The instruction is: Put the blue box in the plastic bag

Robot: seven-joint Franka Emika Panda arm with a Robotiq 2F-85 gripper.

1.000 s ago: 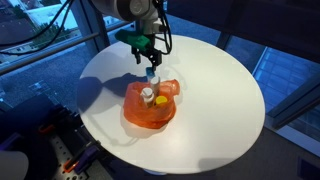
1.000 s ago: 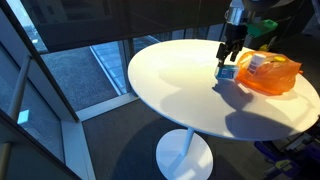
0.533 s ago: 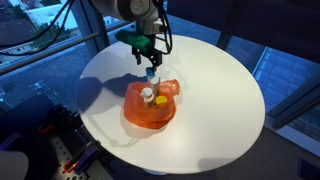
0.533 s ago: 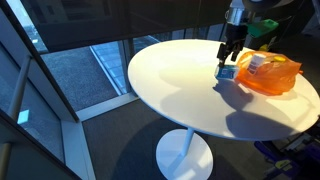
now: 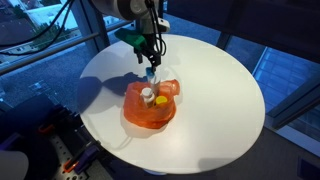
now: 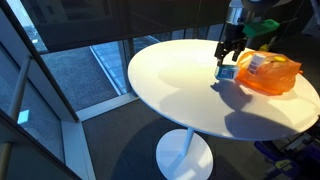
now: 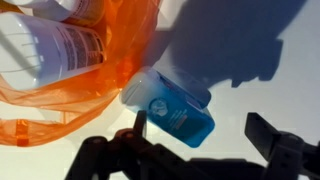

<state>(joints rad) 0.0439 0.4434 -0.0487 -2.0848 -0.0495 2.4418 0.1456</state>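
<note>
- The hand (image 7: 198, 128) hung wide open around the blue box (image 7: 172, 113), gripping nothing.
- The box lay on the white counter (image 5: 215, 90), just beside the orange plastic bag (image 5: 148, 110).

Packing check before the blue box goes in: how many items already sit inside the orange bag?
3 visible: two white bottles and a yellow-topped item beside them, all in the orange bag; its folds may hide more.

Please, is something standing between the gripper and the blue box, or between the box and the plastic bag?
Nothing visible does. The open gripper hangs right above the blue box with free air between them. The box lies right beside the edge of the orange plastic bag. Bottles already lie inside the bag near that side.
</note>
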